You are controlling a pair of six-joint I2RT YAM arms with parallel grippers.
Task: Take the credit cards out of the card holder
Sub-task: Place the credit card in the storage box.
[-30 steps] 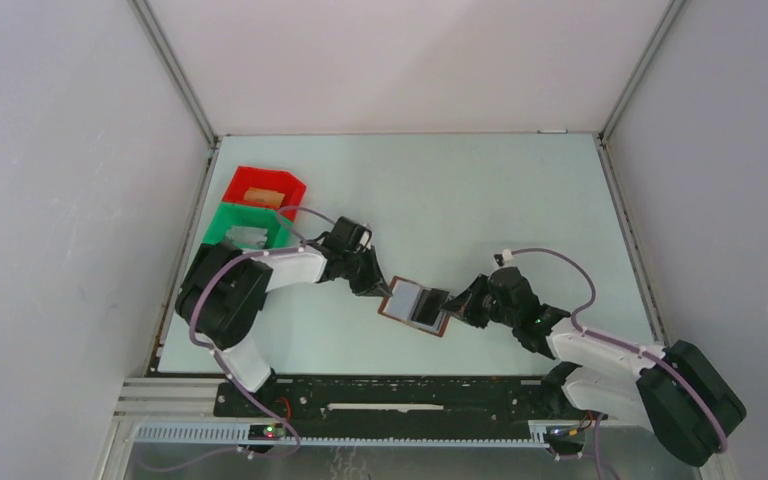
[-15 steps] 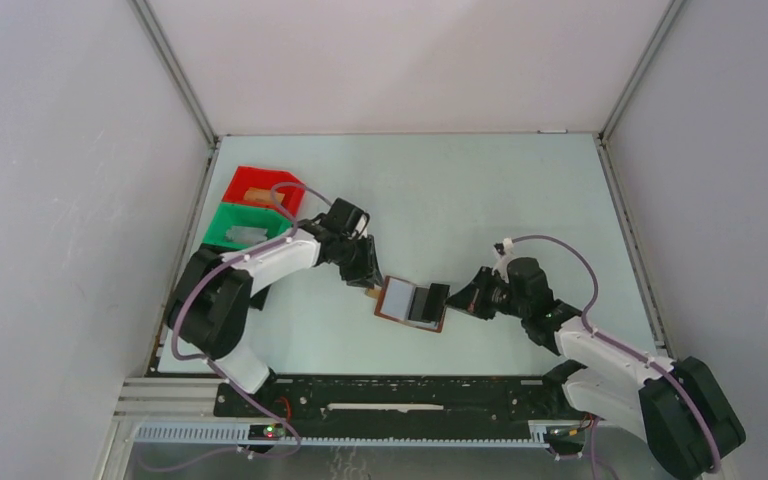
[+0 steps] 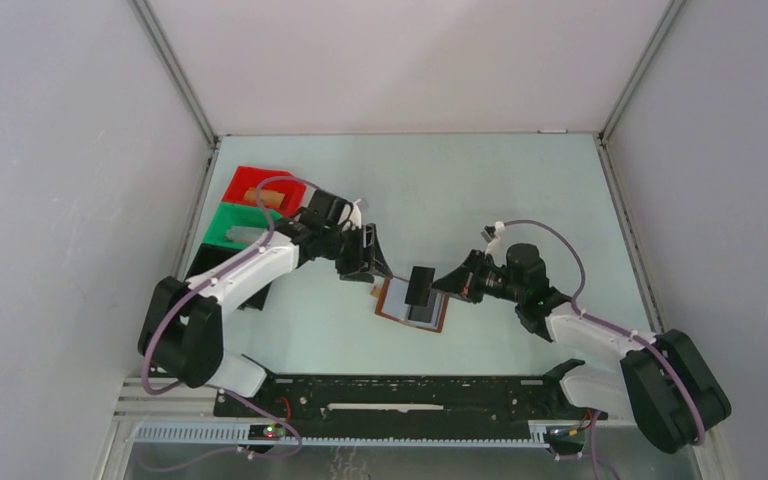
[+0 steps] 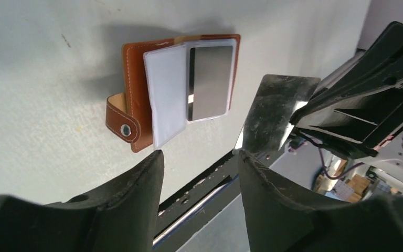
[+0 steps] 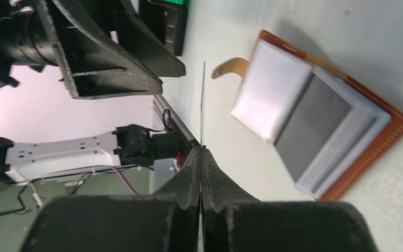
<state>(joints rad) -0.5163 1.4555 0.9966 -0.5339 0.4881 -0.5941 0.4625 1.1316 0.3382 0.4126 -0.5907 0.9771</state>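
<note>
One grey card hung just above the open holder, pinched in the right end effector to clear its pocket, while the left end effector hovered, jaws apart, beside the holder, which lay on the bench with a second card inside.

Left gripper empty with jaws spread; right gripper pinched tight on a credit card, both arms stretched inward

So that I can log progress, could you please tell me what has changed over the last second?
The right pincer drew a grey credit card out of the card holder and lifted it clear. The left pincer opened and drew back from the holder's edge. The card holder stayed open, in place.
</note>
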